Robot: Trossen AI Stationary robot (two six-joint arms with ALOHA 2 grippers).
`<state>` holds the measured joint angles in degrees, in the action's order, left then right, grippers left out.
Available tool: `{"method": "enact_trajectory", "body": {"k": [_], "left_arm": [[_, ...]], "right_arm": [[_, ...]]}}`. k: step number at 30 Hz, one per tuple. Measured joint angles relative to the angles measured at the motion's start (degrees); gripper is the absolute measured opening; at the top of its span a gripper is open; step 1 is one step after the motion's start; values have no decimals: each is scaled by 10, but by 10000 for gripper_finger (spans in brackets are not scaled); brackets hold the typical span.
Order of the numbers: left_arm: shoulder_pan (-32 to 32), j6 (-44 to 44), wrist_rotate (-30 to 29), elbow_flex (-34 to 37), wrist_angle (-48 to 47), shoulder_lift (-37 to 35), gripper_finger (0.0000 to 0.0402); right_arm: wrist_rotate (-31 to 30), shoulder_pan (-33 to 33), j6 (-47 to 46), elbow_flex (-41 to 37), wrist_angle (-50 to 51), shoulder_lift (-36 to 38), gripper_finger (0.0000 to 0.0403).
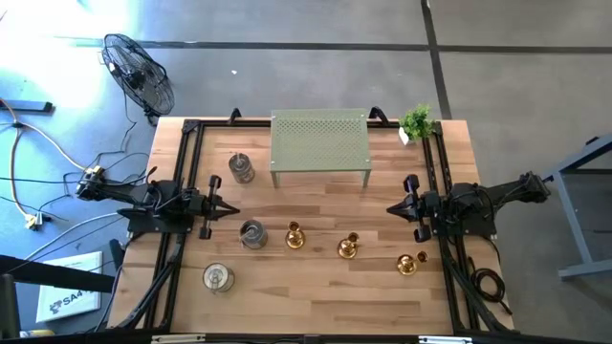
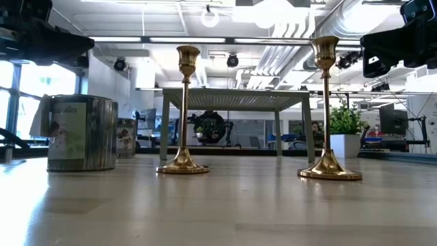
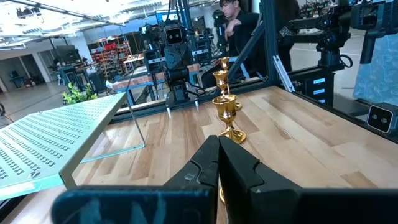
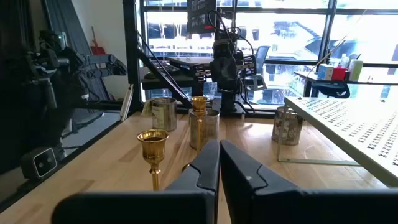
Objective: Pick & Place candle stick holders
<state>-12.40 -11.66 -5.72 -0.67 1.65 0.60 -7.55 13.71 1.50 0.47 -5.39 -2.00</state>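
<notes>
Three gold candle stick holders stand upright on their round bases in a row along the table's near middle. Three silver-grey jar-like holders stand on the left half. In the low view two gold holders and a silver one show. My left gripper is shut and empty at the left, pointing right. My right gripper is shut and empty at the right, pointing left. Both hang above the table, apart from every holder.
A green perforated shelf on legs stands at the table's far middle. A small green potted plant stands at the far right corner. Black frame rails run along both sides. A person shows in the room beyond.
</notes>
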Motion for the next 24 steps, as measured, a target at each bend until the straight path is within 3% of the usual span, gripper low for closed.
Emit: {"method": "enact_trajectory", "body": {"k": [24], "left_arm": [[0, 0, 3, 0, 0, 0, 1]], "right_arm": [[0, 0, 0, 0, 0, 0, 7]]}}
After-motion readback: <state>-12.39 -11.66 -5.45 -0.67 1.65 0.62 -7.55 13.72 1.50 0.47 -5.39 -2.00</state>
